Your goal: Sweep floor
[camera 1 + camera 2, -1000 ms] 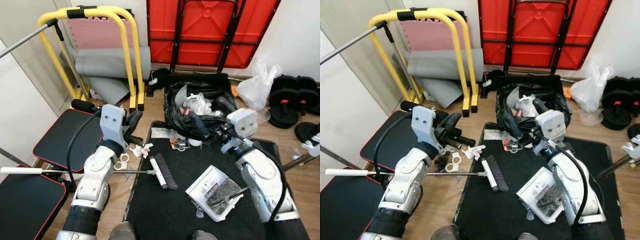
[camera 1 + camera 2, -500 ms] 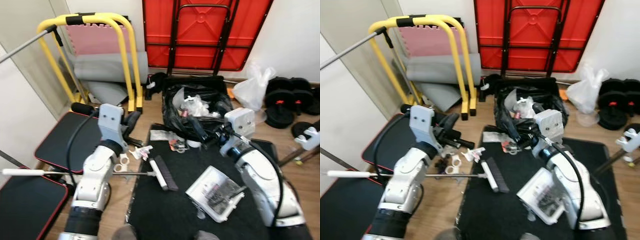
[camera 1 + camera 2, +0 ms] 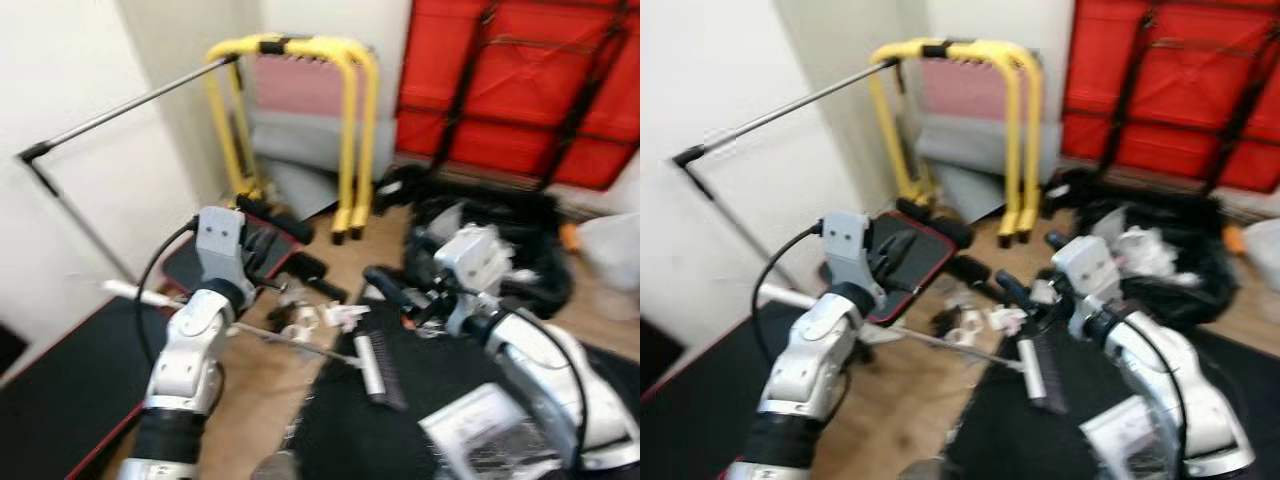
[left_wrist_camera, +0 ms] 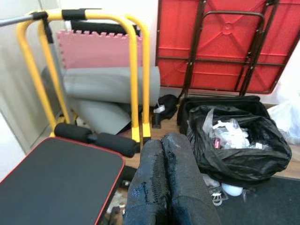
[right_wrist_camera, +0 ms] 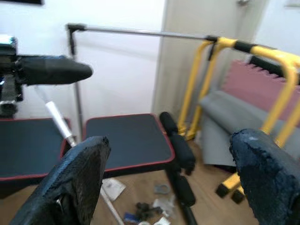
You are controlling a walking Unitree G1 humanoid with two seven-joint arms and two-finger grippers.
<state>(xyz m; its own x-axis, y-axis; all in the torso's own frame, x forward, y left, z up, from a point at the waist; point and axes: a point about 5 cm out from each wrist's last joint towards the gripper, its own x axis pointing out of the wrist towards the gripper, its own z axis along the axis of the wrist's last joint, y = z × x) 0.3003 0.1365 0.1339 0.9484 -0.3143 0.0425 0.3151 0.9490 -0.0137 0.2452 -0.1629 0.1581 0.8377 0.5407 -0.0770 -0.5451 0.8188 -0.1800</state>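
Left eye view, blurred: two silver arms raised mid-frame. Left gripper sits centre-left over the bench edge, right gripper centre, fingers pointing toward frame left. One broom leans across the bench, its black-bristled head at lower centre on the edge of a black mat, its thin handle running up-left to a white grip past the left arm. Small white and dark litter is scattered just above the handle at centre. One yellow tube frame stands at upper centre, one red folded table at upper right, one black trash bag at right. One white plastic box at lower right, partly behind the right arm.

Right eye view: same scene. One black red-trimmed bench pad at centre-left, one long metal rod slanting across upper left.

Left wrist view: two black fingers pressed flat together at bottom centre, nothing between them. Behind them one bench pad, two black foam rollers, one grey rolled mat, one pink foam tile, trash bag with white rubbish at right.

Right wrist view: two fingers at lower left and lower right, spread wide, nothing held. Between them lie the floor, the litter and a bench pad; the broom handle slants at lower left.
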